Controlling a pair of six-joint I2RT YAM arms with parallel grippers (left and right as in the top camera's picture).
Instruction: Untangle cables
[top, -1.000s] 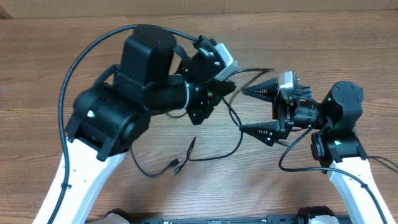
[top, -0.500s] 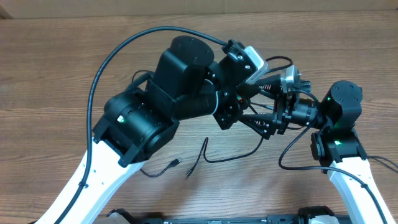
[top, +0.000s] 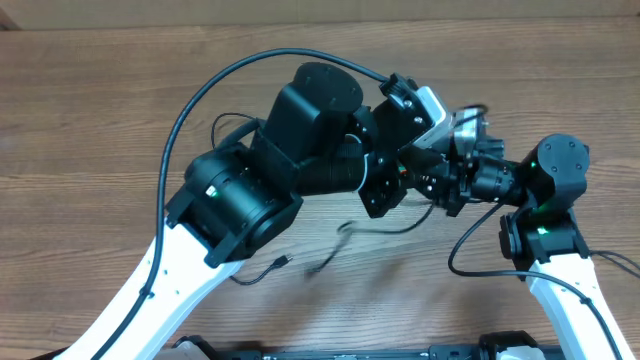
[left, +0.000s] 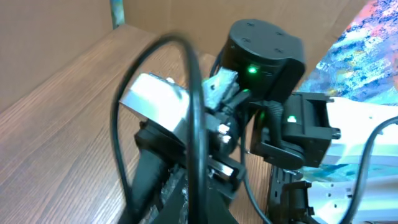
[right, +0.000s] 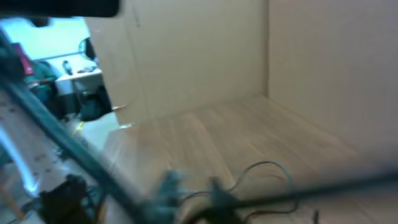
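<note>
Two grippers meet nose to nose above the table (top: 90, 110) in the overhead view; the left gripper (top: 412, 160) is closed tight and the right gripper (top: 432, 183) all but closed, though I cannot tell what either pinches; the cables (top: 335, 250) trail on the wood below them, one plug end (top: 282, 262) near the left arm; only the left wrist view shows a black loop (left: 194, 106) close to the lens, with a green light (left: 252, 70) behind; the right wrist view is blurred; a second ago the right fingers stood wide apart and the left arm sat further left
</note>
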